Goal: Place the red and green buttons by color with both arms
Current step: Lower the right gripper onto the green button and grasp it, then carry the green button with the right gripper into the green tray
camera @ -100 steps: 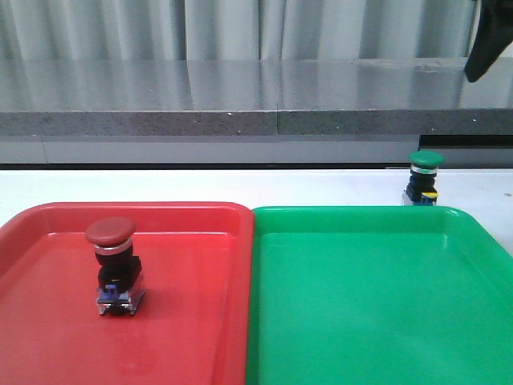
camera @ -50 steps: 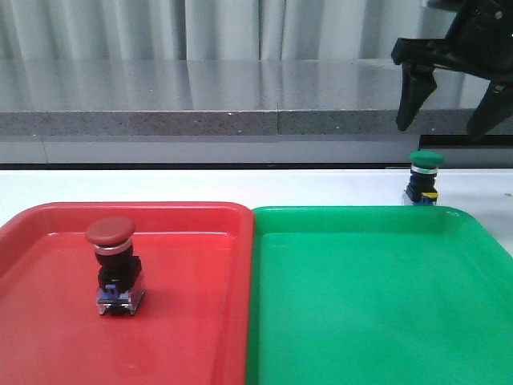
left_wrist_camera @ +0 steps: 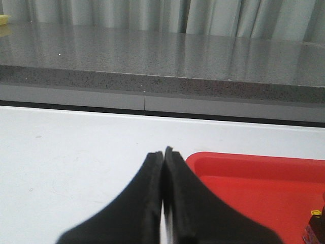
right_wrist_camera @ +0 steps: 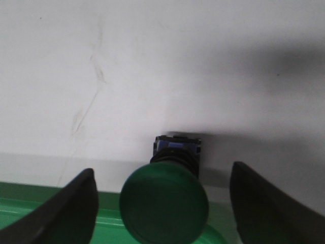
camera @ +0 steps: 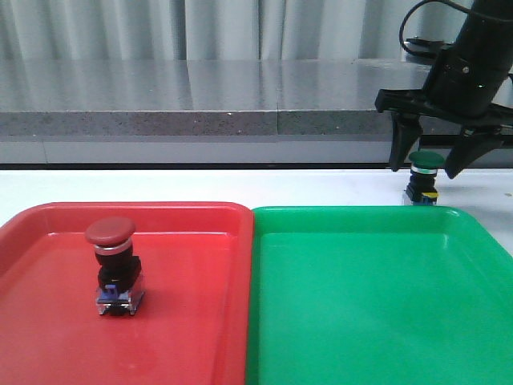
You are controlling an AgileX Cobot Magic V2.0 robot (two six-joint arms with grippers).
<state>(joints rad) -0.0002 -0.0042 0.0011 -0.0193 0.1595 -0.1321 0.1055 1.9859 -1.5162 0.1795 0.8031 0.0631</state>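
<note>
Right now your right gripper [camera: 427, 164] hangs wide open astride the green button [camera: 425, 176], which stands on the white table [camera: 321, 186] just behind the green tray [camera: 377, 305]. Your left gripper [left_wrist_camera: 163, 152] is closed, empty. The red button [camera: 115, 265] stands in the red tray [camera: 192, 321].

I work in a lab-like test bay: bare white worktop [camera: 240, 184], grey speckled ledge [camera: 200, 122] behind (pleated pale curtain [camera: 160, 28] beyond).
</note>
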